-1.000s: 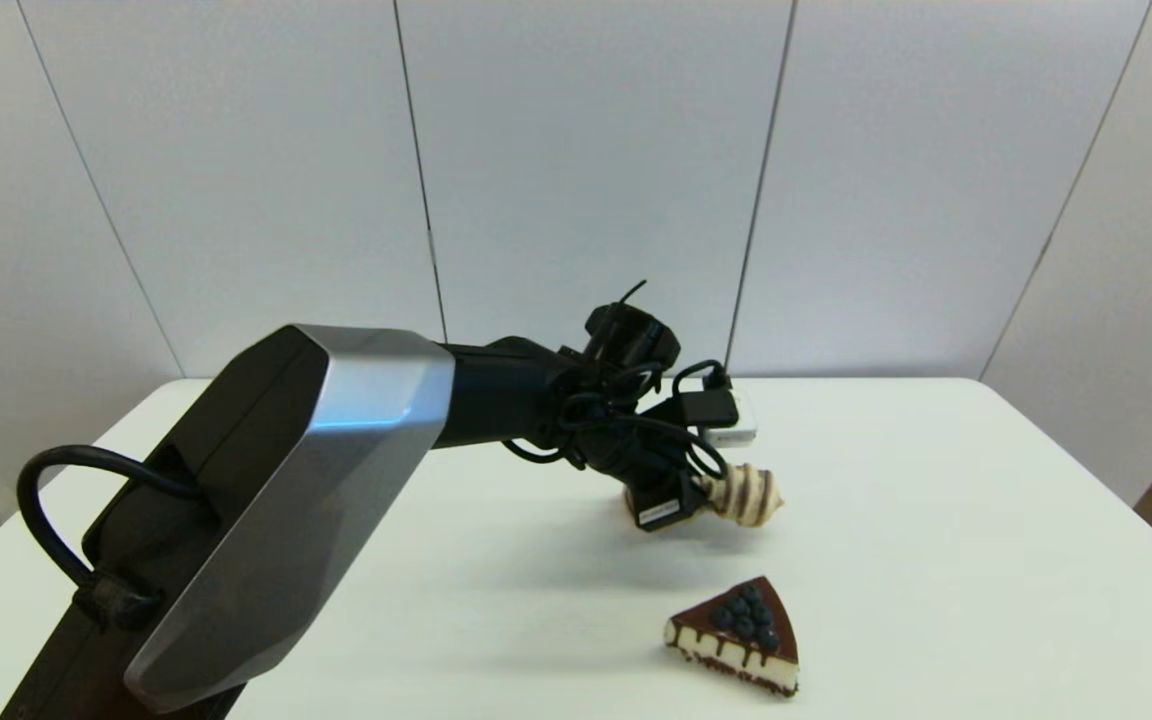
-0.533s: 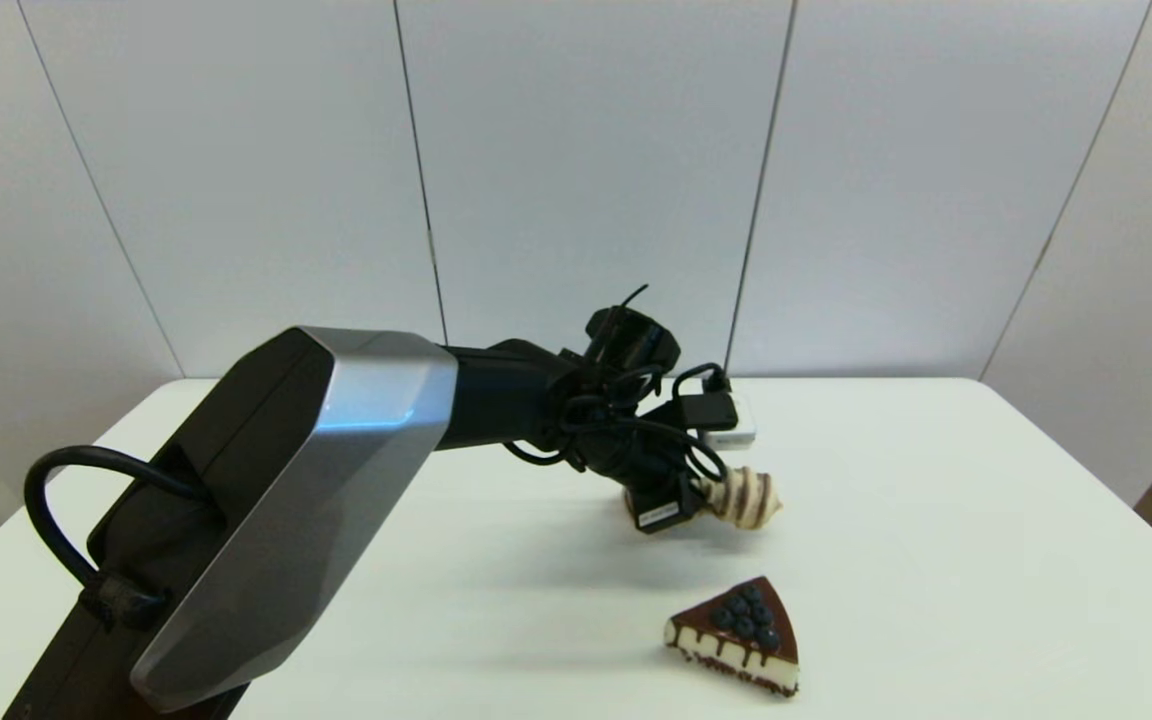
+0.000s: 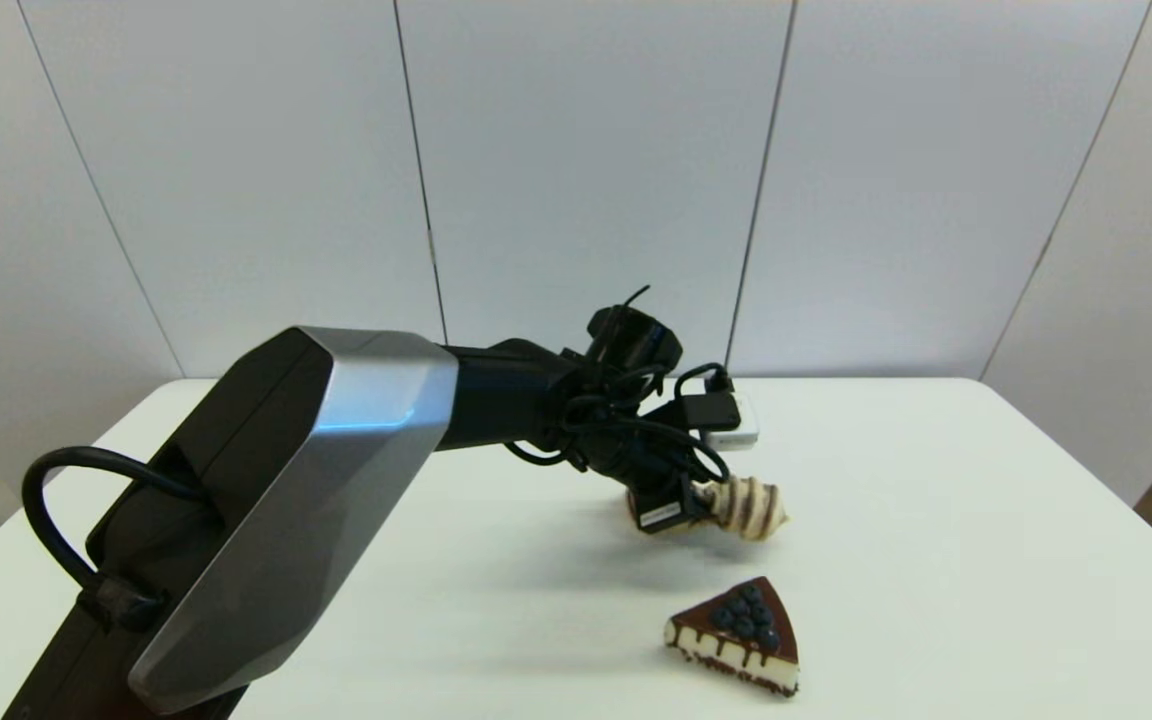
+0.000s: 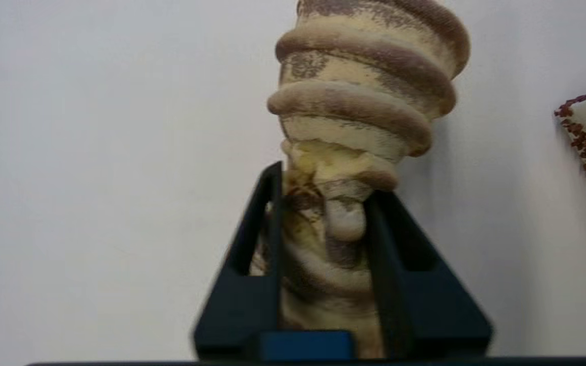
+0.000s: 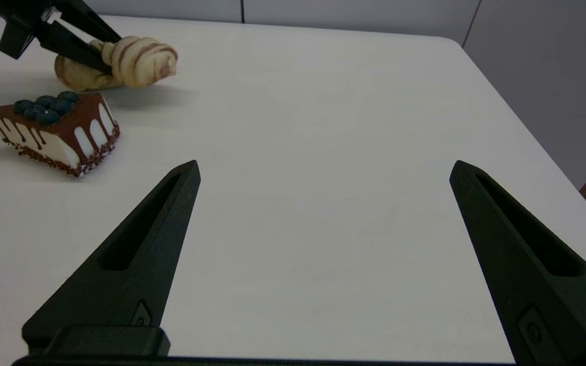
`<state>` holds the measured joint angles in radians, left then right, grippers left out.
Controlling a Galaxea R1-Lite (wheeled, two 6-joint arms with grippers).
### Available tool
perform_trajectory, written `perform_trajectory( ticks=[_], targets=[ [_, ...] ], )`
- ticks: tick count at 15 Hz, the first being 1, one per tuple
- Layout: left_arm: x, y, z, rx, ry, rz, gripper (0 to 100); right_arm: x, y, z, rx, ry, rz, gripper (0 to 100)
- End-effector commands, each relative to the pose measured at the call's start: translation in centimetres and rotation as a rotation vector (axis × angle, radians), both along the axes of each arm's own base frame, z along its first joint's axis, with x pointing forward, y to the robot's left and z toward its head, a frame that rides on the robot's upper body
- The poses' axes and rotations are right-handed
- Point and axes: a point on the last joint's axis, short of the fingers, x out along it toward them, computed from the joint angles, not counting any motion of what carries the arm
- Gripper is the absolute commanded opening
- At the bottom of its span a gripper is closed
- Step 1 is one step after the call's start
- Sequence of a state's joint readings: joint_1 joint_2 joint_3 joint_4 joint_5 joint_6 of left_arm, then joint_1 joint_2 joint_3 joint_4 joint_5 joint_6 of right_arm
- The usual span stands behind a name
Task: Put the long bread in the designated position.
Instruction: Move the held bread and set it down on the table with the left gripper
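Comparing with a second ago, I see the long bread (image 3: pixel 751 508) has dropped lower, its far end now on the white surface (image 3: pixel 936 520). My left gripper (image 4: pixel 326 198) is opening, both fingers (image 4: pixel 267 239) still around its middle, the ridged tan-cream roll with brown-purple stripes jutting beyond the tips. A chocolate cake slice (image 3: pixel 741 634) lies near, apart. My right gripper (image 5: pixel 323 175) hovers spread wide, well away.

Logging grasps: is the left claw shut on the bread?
Not shut: left claw is opening around the long bread.
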<state>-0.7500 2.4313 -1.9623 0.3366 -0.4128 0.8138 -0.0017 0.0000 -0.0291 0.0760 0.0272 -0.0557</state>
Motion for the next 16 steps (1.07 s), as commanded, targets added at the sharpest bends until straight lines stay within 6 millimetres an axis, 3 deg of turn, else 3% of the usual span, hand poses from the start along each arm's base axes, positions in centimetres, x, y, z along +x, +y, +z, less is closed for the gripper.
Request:
perform_trajectory(
  ticks=[1,16],
  targets=[
    [-0.05,0.03,0.21,-0.003,-0.005,-0.006,100,0.01,0.0,0.0,-0.001,0.002,0.001,100],
    [0.02,0.07,0.17,-0.003,-0.004,-0.003,100,0.01,0.0,0.0,-0.001,0.002,0.001,100]
  ],
)
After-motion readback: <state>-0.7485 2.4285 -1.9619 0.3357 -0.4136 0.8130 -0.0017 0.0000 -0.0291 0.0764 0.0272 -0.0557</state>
